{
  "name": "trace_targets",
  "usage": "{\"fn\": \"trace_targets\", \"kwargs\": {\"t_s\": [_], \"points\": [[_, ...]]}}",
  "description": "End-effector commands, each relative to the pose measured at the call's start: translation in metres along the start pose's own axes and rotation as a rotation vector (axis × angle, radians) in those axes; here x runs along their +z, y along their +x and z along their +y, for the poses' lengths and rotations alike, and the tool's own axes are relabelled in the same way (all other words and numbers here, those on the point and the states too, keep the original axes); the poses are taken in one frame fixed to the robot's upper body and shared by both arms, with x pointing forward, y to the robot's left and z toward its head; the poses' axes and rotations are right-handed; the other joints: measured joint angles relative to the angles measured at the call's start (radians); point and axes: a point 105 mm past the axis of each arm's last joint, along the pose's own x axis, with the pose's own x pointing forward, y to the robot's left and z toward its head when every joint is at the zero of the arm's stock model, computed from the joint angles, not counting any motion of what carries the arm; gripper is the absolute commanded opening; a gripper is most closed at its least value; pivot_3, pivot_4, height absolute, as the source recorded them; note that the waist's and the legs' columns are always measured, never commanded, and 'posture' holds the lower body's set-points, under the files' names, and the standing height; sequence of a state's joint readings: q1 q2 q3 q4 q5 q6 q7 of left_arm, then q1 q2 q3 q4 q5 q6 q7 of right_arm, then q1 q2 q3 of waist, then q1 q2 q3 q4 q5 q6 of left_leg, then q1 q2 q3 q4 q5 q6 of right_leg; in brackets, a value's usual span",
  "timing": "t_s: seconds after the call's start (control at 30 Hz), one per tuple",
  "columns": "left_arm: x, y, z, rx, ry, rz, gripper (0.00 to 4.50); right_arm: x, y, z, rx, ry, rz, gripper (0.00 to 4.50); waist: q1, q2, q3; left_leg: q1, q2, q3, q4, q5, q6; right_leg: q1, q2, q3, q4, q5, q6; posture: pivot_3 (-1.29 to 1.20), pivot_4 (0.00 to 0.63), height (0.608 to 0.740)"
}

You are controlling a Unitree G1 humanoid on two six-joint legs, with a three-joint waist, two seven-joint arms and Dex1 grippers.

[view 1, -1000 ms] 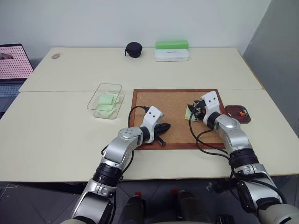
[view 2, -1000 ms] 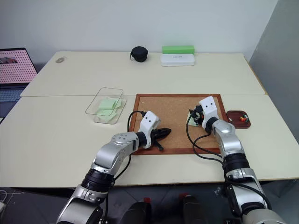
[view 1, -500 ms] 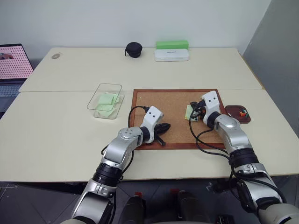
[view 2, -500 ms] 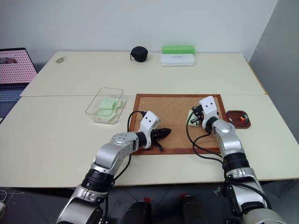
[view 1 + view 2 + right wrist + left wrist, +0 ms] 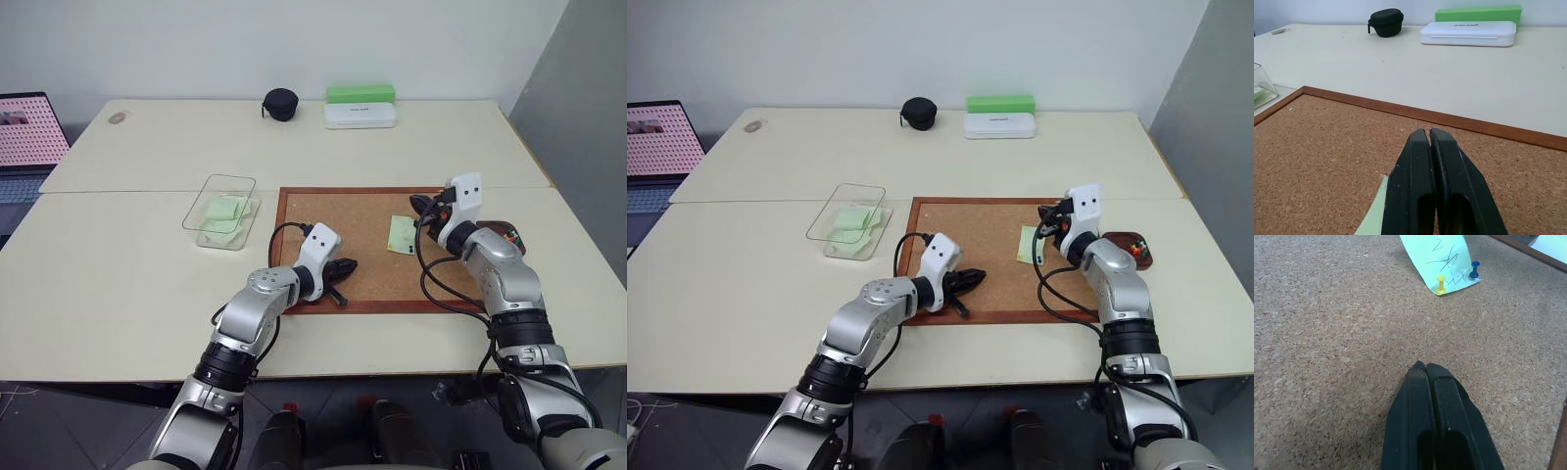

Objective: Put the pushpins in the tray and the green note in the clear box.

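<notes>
**Right gripper lifted off the note with jaws shut; two pins still hold it**

The green note (image 5: 400, 235) lies flat on the corkboard (image 5: 333, 220), toward the board's right edge, and in my left wrist view it is still fastened by a yellow pushpin (image 5: 1441, 283) and a blue pushpin (image 5: 1475, 269) at two of its corners. A second ago my right gripper (image 5: 424, 206) sat right at the note; now it has risen and drawn back toward the board's right edge, fingers pressed together. I cannot see whether a pin is pinched between them; it would be too small to show. If one is, the tray (image 5: 502, 235), just off the board's right edge with a few coloured pins already inside, is a short carry away.

My left gripper (image 5: 341, 269) rests near the board's near-left corner, also clamped on nothing, and has not moved.

The clear box (image 5: 221, 211), just off the board's left edge, already holds pale green paper. I judge this note cannot go there until the yellow and blue pins are out.
</notes>
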State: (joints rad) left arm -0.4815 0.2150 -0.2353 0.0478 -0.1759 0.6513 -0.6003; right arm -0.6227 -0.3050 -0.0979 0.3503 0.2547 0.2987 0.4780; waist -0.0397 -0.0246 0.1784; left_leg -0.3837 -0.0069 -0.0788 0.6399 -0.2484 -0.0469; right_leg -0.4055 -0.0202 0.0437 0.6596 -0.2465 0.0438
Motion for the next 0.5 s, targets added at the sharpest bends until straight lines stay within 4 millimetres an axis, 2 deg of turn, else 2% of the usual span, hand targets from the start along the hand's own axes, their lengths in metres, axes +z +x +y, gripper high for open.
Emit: {"fn": "trace_targets", "kwargs": {"t_s": [0.03,0.13,0.2,0.37,0.5], "points": [[-0.009,0.000,-0.003,-0.005,-0.008,0.036,0.00,0.016,-0.006,-0.006,-0.031,-0.047,-0.047,0.05,0.000,0.000,0.000,0.000,0.000,0.000,0.000,0.000,0.000,0.000,0.000,0.000,0.000,0.000,0.000,0.00,0.150,0.740],[-0.010,0.000,-0.004,-0.008,-0.007,0.037,0.00,0.017,-0.012,-0.015,-0.086,-0.081,-0.047,0.05,0.000,0.000,0.000,0.000,0.000,0.000,0.000,0.000,0.000,0.000,0.000,0.000,0.000,0.000,0.000,0.00,0.150,0.740],[-0.010,0.000,-0.005,-0.013,-0.007,0.036,0.00,0.017,-0.023,-0.031,-0.172,-0.157,-0.025,0.05,0.002,0.000,0.000,0.000,0.000,0.000,0.000,0.000,0.000,0.000,0.000,0.000,0.000,0.000,0.000,0.00,0.150,0.740],[-0.011,-0.001,-0.010,-0.035,-0.002,0.036,0.00,0.013,-0.055,-0.068,-0.368,-0.262,0.044,0.05,0.007,0.000,0.000,0.000,0.000,0.000,0.000,0.000,0.000,0.000,0.000,0.000,-0.001,0.000,0.000,0.00,0.150,0.740],[-0.012,-0.001,-0.011,-0.041,-0.004,0.037,0.00,0.010,-0.079,-0.089,-0.471,-0.253,0.086,0.05,0.006,0.000,0.000,0.000,0.000,0.000,-0.001,0.000,0.000,0.000,0.000,0.000,-0.001,0.000,0.000,0.00,0.150,0.740]]}}
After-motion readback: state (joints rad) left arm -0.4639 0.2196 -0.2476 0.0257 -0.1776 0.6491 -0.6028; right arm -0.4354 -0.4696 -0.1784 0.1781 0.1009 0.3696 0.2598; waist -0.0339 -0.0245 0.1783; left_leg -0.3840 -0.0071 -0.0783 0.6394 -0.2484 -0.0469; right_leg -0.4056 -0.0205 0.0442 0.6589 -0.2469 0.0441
